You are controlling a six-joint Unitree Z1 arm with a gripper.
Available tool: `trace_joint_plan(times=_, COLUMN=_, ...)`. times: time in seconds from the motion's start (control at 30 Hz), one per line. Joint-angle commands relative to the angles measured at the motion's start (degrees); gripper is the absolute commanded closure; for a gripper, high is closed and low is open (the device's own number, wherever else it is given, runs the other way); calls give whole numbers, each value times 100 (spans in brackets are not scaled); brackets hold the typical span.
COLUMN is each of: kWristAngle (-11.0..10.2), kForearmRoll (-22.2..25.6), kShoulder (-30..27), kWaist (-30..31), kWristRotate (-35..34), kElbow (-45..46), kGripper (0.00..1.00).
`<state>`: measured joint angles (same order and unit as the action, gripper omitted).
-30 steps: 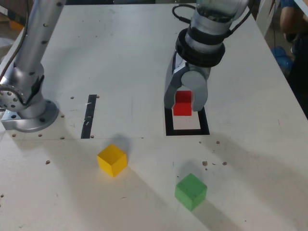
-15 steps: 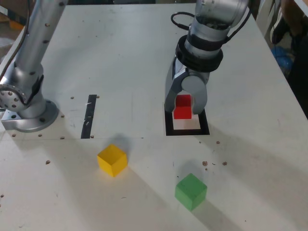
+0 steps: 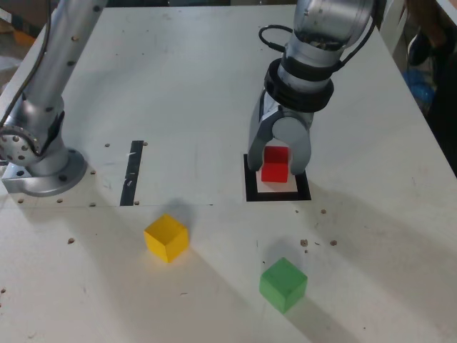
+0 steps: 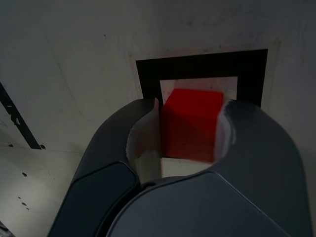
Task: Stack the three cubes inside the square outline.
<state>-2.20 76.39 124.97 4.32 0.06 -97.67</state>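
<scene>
1. Shifted since the earlier frame: hand [image 3: 276, 166] and red cube [image 3: 275, 164], both a little lower and toward the exterior view's right, nearer the middle of the outline [image 3: 304, 187]. Yellow and green cubes unmoved.
2. Hand: one. Fingers on either side of the red cube, very close to its faces; whether they grip it or have just let go, cannot tell.
3. Red cube: one, seen within the outline in both views, roughly upright. Contact with the white centre hidden from sight; probably the base of the stack, in the act of being set down.
4. Yellow cube [image 3: 166, 238]: one, on the desk [image 3: 193, 300], outside the outline, unstacked.
5. Green cube [image 3: 283, 284]: one, on the desk, below the outline in the exterior view, unstacked.
6. Progress, as judged: first placement all but complete; two cubes left to stack. Next calls for a clean release and a straight lift, lest a finger drag the red cube askew.
7. Other items: black strip [image 3: 132, 173], flat, between arm base [image 3: 44, 171] and outline; small holes in the desk.
8. Obstructions: none seen between the outline and either loose cube; only the hand itself occupies the stacking spot.
</scene>
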Motion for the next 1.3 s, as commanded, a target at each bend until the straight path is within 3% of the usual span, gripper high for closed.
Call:
trace_joint_plan(times=0.0, kWristAngle=41, kForearmRoll=-20, kShoulder=69, kWaist=-10, kWristRotate=45, kElbow=-27, kGripper=34)
trace_joint_plan(times=0.2, kWristAngle=52, kForearmRoll=-3, kShoulder=-46, kWaist=-8, kWristRotate=47, kElbow=18, kGripper=10)
trace_joint_plan(times=0.33, kWristAngle=-93, kForearmRoll=64, kShoulder=-381, kWaist=87, kWristRotate=-79, kElbow=107, kGripper=2)
trace_joint_plan(times=0.53, kWristAngle=-344, kForearmRoll=228, kShoulder=-1064, kWaist=594, kWristRotate=78, kElbow=323, kGripper=1)
trace_joint_plan(times=0.83, kWristAngle=-280, kForearmRoll=354, kShoulder=-1778, kWaist=1850, kWristRotate=619, kElbow=1424, kGripper=1)
trace_joint_plan(times=1.03, kWristAngle=-304, kForearmRoll=465, kShoulder=-1814, kWaist=2606, kWristRotate=580, kElbow=1789, kGripper=1)
trace_joint_plan(times=1.27, kWristAngle=-238, kForearmRoll=3, kShoulder=-1597, kWaist=3128, kWristRotate=379, kElbow=2231, kGripper=2)
